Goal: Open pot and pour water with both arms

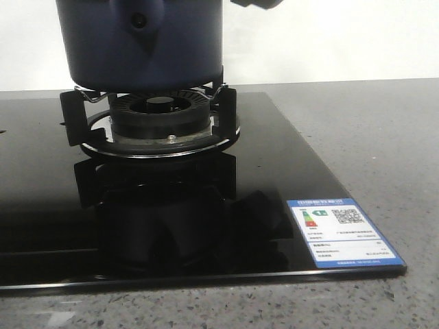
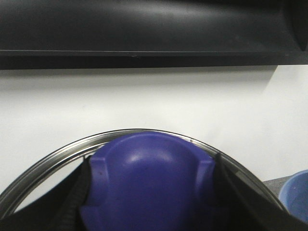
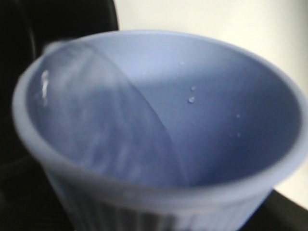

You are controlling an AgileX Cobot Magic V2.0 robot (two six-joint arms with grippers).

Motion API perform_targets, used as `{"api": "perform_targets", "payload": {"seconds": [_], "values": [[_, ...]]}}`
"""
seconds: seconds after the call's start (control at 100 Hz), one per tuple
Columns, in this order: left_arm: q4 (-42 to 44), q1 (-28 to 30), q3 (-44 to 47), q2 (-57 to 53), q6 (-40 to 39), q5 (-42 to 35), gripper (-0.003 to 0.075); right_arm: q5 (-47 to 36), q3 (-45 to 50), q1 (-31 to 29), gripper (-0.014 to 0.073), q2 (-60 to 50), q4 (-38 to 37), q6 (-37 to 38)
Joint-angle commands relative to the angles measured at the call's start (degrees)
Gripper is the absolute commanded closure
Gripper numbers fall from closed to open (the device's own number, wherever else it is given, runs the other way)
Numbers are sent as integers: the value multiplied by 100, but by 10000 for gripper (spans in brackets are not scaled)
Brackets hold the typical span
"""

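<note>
Nearest the front camera lies the speckled grey stone tabletop (image 1: 384, 137), then the glossy black glass hob (image 1: 171, 226) with a blue-and-white energy label (image 1: 343, 232) at its near right corner. Farther back, the large round dark navy-blue pot (image 1: 140, 44) sits upright on the black burner stand (image 1: 154, 120), its axis vertical and its rounded handle stub with the small hole facing the camera. In the left wrist view a blue rounded knob (image 2: 149, 185) sits framed by a curved steel rim (image 2: 53, 161), dark end effector parts flanking it; whether they clamp it I cannot tell. The right wrist view is filled by a pale blue ribbed plastic cup (image 3: 159, 130), tilted, with water lying slanted inside; dark parts of the right end effector show at the bottom edge beside it. I judge the lid-lifting and pouring step to be under way; next, the cup should tip over the opened pot.
</note>
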Motion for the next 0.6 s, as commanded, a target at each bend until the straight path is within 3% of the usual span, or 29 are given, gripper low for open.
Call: {"api": "perform_targets", "payload": {"seconds": [0.0, 0.17, 0.59], "values": [[-3, 22, -200, -135, 2, -479, 364, -478, -247, 38, 228, -253, -828, -12], [-3, 22, -200, -135, 2, -423, 364, -766, -247, 38, 228, -253, -1782, -12], [-3, 22, -200, -135, 2, -423, 364, -951, -247, 38, 228, -253, -3116, -12]]}}
